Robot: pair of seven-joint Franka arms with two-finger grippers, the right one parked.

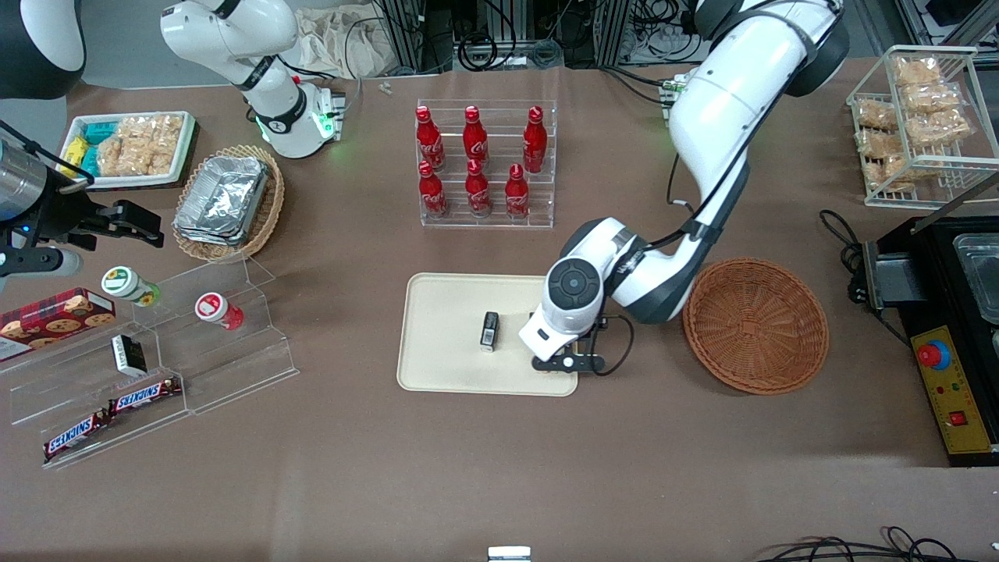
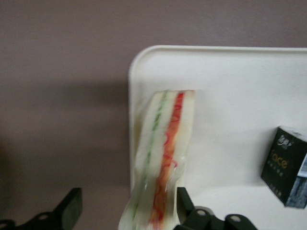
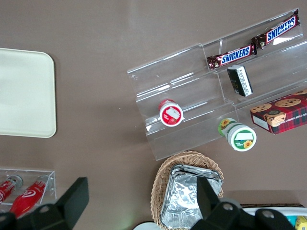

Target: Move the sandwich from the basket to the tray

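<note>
From the front, the gripper (image 1: 568, 361) sits low over the corner of the tray (image 1: 445, 343) nearest the basket (image 1: 755, 325), which lies just beside the tray toward the working arm's end of the counter (image 1: 499, 468) and looks empty. The arm's wrist hides the sandwich in this view. A small black box (image 1: 489, 330) stands on the tray, close to the gripper.

From the left wrist, the sandwich (image 2: 163, 153) lies along the tray's (image 2: 230, 76) edge, cut face up, with green and red-orange filling between pale bread, under what looks like clear film. The jaws stand wide, one finger out over the brown counter (image 2: 62, 96), the other right beside the sandwich; whether it touches I cannot tell. The black box (image 2: 284, 166) stands apart from it.

It looks light, soft and easily squashed, and the film is probably slippery. A gentle hold across the two flat bread faces, near the middle, would suit it best.

The right wrist view shows only the tray's (image 3: 24, 96) bare corner, no sandwich.
</note>
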